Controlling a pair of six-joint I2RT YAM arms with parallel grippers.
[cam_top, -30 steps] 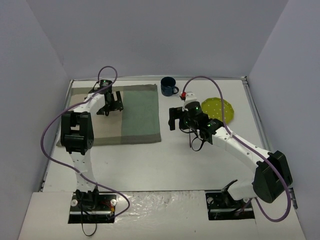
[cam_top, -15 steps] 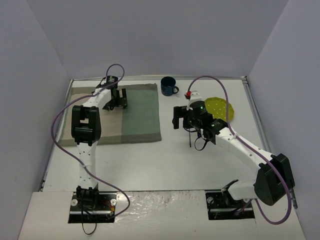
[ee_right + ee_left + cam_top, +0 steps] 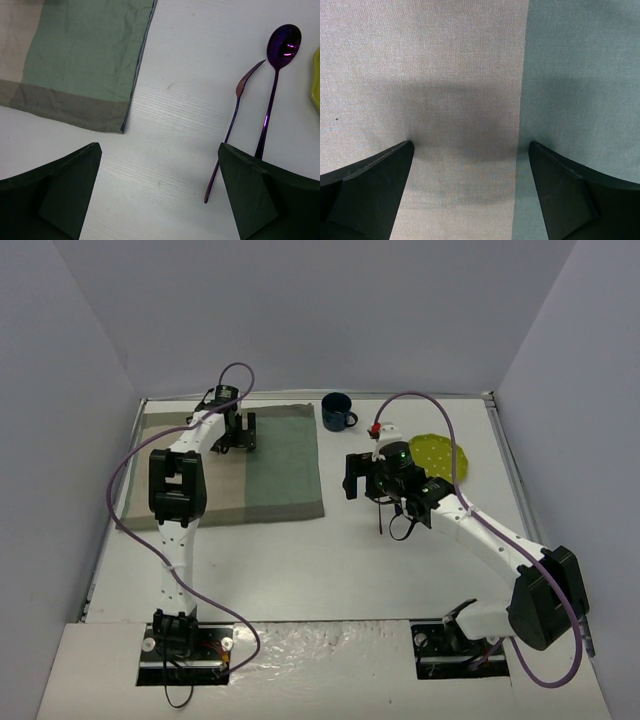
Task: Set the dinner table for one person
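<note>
The white dinner table carries a beige and green placemat at the back left. My left gripper hangs open and empty just above the placemat's far part. In the left wrist view it straddles the seam between beige and green cloth. My right gripper is open and empty above bare table, right of the placemat. The right wrist view shows it with a purple fork and a purple spoon lying to its right, and the placemat corner at upper left.
A dark blue mug stands at the back, just right of the placemat. A yellow-green plate lies behind the right arm; its edge shows in the right wrist view. Grey walls enclose the table on three sides.
My left gripper has moved farther back and right over the placemat, staying open. My right gripper stayed almost in place.
</note>
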